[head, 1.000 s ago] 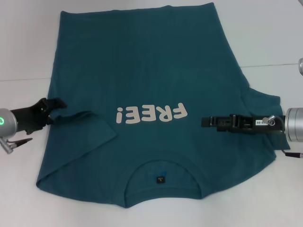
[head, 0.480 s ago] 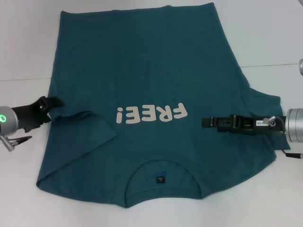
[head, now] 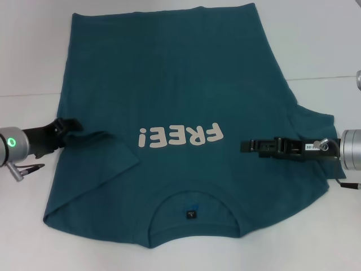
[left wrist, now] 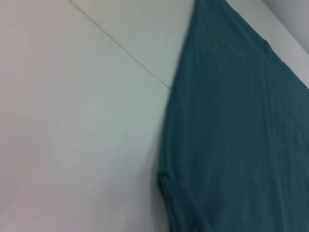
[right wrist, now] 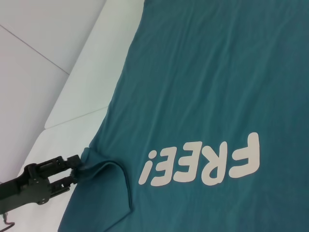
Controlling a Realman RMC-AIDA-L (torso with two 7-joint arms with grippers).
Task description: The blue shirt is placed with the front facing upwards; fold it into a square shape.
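Note:
The blue shirt (head: 169,73) lies flat on the white table, front up, with its collar (head: 193,199) nearest me and the off-white "FREE!" lettering (head: 180,136) across the chest. The left sleeve (head: 104,148) is turned in over the body. My left gripper (head: 72,125) is part open at that sleeve's edge at the shirt's left side; it also shows in the right wrist view (right wrist: 77,167). My right gripper (head: 243,145) reaches in from the right, just right of the lettering, open, with no cloth seen in it. The right sleeve (head: 311,127) lies spread out.
The white table (head: 316,39) surrounds the shirt, with a thin seam (head: 321,77) running across it. A small dark tag (head: 191,214) sits inside the collar. The left wrist view shows only the shirt's edge (left wrist: 241,121) and the bare table (left wrist: 72,121).
My left arm has shifted slightly to the right, towards the shirt, still at the sleeve edge. The right arm and the shirt have not moved.

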